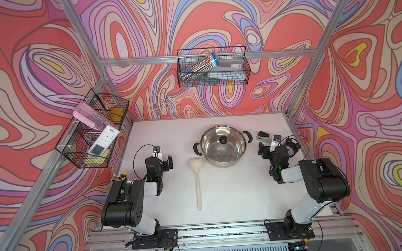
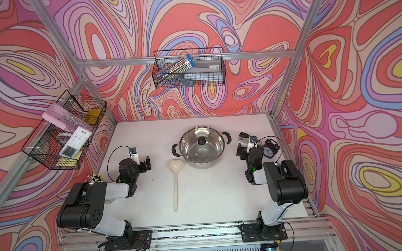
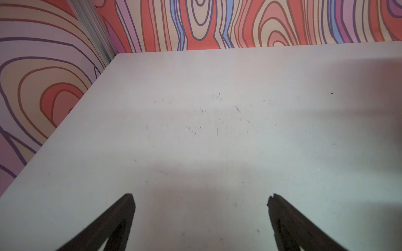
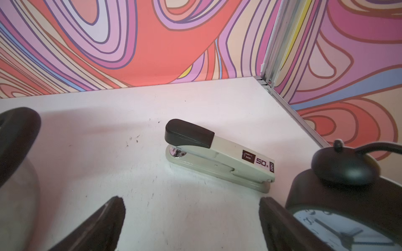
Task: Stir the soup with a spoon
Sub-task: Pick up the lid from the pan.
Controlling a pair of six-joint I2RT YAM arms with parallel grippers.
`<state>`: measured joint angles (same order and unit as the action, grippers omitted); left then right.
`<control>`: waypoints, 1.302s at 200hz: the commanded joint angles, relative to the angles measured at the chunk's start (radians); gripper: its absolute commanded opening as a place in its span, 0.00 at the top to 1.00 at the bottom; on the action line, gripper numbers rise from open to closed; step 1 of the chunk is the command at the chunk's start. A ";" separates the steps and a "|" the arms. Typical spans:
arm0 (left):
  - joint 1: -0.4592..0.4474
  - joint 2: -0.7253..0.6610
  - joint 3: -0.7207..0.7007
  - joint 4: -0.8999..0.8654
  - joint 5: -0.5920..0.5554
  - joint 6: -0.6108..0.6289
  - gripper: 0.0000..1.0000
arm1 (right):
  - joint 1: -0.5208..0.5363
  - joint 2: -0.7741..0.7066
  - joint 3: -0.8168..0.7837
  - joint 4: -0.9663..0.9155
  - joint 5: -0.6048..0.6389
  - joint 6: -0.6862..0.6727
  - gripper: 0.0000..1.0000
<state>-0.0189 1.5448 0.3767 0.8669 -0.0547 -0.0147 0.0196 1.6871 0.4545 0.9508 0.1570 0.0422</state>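
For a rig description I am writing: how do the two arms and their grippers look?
Both the left arm and the right arm have rounded black joint housings and white link covers, each with a small green light near the wrist and a thin black cable loop. The left gripper and right gripper have dark tapered fingers.

Enclosure: three walls (image 1: pixel 213 16) in swirled print of coral, lilac, blue and yellow with dark outlines. Aluminium frame posts (image 1: pixel 310 66) run up the corners. A crossbar (image 1: pixel 144 60) spans the back wall at 12 o'clock. White tabletop (image 1: pixel 234 195), matte, with faint scuff marks. Back basket (image 1: pixel 244 67), black wire, hangs on the crossbar at 12 o'clock. Side basket (image 1: pixel 76 156), also black wire, hangs on the slanted rail at 10 o'clock. Slotted metal rail (image 1: pixel 224 231) along the 6 o'clock edge. Light even, shadows soft.
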 commanded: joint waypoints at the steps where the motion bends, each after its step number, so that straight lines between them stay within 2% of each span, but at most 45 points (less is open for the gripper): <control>1: 0.005 -0.007 0.005 0.007 0.007 0.000 0.01 | -0.004 0.008 0.006 0.011 0.004 0.000 0.02; 153: 0.005 -0.015 -0.003 0.019 -0.011 -0.010 0.01 | -0.004 0.004 0.004 0.018 0.010 -0.001 0.02; 171: 0.005 -0.086 -0.011 -0.026 -0.065 -0.027 0.01 | -0.004 -0.070 0.036 -0.116 0.056 0.014 0.02; 185: 0.004 -0.176 0.009 -0.167 -0.072 -0.031 0.01 | -0.004 -0.139 0.100 -0.294 0.090 0.028 0.02; 198: 0.002 -0.275 0.050 -0.330 -0.081 -0.056 0.01 | -0.004 -0.208 0.123 -0.373 0.084 0.031 0.02; 217: -0.002 -0.420 0.128 -0.572 -0.101 -0.148 0.01 | -0.004 -0.322 0.186 -0.553 0.111 0.103 0.02; 240: -0.003 -0.513 0.357 -0.974 -0.140 -0.316 0.01 | -0.004 -0.390 0.351 -0.914 0.186 0.246 0.02; 260: -0.007 -0.508 0.526 -1.221 -0.090 -0.443 0.01 | -0.004 -0.382 0.499 -1.202 0.247 0.402 0.02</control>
<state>-0.0200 1.0504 0.7471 0.0986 -0.1577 -0.2466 0.0196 1.3071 0.8227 0.2081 0.3050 0.2314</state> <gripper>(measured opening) 0.988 0.983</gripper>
